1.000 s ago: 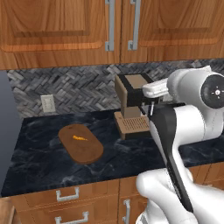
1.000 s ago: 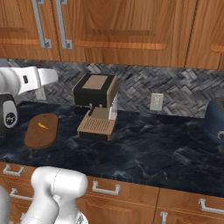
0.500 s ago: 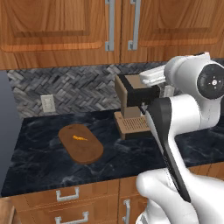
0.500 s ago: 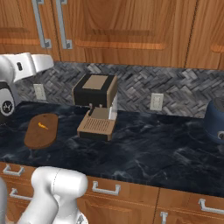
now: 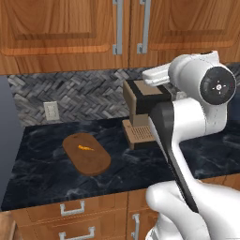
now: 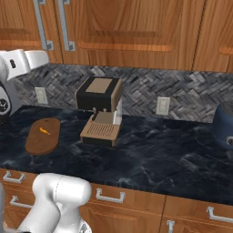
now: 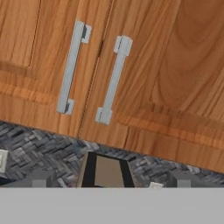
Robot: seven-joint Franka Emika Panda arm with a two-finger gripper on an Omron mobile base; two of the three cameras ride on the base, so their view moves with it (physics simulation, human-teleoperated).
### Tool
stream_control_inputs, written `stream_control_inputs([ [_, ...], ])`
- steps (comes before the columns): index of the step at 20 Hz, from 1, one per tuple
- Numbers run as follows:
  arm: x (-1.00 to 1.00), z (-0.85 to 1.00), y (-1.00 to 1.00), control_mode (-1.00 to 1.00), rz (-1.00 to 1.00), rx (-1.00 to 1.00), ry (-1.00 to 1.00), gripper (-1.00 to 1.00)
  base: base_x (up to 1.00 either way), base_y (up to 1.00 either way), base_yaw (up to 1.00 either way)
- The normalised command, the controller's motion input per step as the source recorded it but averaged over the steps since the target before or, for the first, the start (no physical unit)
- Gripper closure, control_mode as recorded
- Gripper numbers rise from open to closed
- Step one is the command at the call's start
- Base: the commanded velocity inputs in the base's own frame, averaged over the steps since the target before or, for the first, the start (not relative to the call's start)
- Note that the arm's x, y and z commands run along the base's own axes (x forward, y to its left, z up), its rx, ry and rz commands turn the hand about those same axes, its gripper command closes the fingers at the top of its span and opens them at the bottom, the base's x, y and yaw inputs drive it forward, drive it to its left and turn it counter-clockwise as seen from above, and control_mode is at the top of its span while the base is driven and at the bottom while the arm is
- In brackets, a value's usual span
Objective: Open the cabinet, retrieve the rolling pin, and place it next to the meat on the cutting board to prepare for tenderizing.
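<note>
Above the dark marble counter [image 5: 47,164], the cabinet [image 7: 183,65] hangs with both doors closed, its two vertical silver bar handles side by side at the seam, the left handle [image 7: 72,68] and the right handle [image 7: 113,78] facing the hand camera. The gripper [image 7: 109,181] has its fingers spread wide, holding nothing, its tips [image 7: 39,179] low in the hand view and well short of the doors. So the step in hand is the very first one: reaching up to a handle to open the cabinet.

The rolling pin cannot be seen; it is presumably behind one of those doors. On the counter's left part lies the oval cutting board [image 5: 86,154] with the small orange meat [image 5: 84,148] on it, and the coffee machine [image 5: 143,112] stands to its right against the backsplash.

Next, the arm likely must advance toward one handle, set the open fingers around the bar, close on it, then pull outward along the door's swing. Which door hides the pin cannot be told.
</note>
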Motion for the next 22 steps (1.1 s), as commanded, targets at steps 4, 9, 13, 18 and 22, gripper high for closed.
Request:
stream_control_inputs([
  [4, 0.01, 0.0, 0.0, -1.0, 0.0, 0.0, -0.18, -1.0, 0.0, 0.0, 0.0],
  [9, 0.04, 0.01, -0.04, -1.0, 0.0, 0.0, -0.18, -1.0, 0.0, 0.0, 0.0],
  [13, 0.0, 0.01, -0.04, -1.0, 0.0, 0.0, -0.11, -1.0, 0.0, 0.0, 0.0],
  [18, 0.05, 0.0, 0.0, -1.0, 0.0, 0.0, 0.0, -1.0, 0.0, 0.0, 0.0],
  [22, 0.07, 0.0, 0.0, -1.0, 0.0, 0.0, 0.0, -1.0, 0.0, 0.0, 0.0],
])
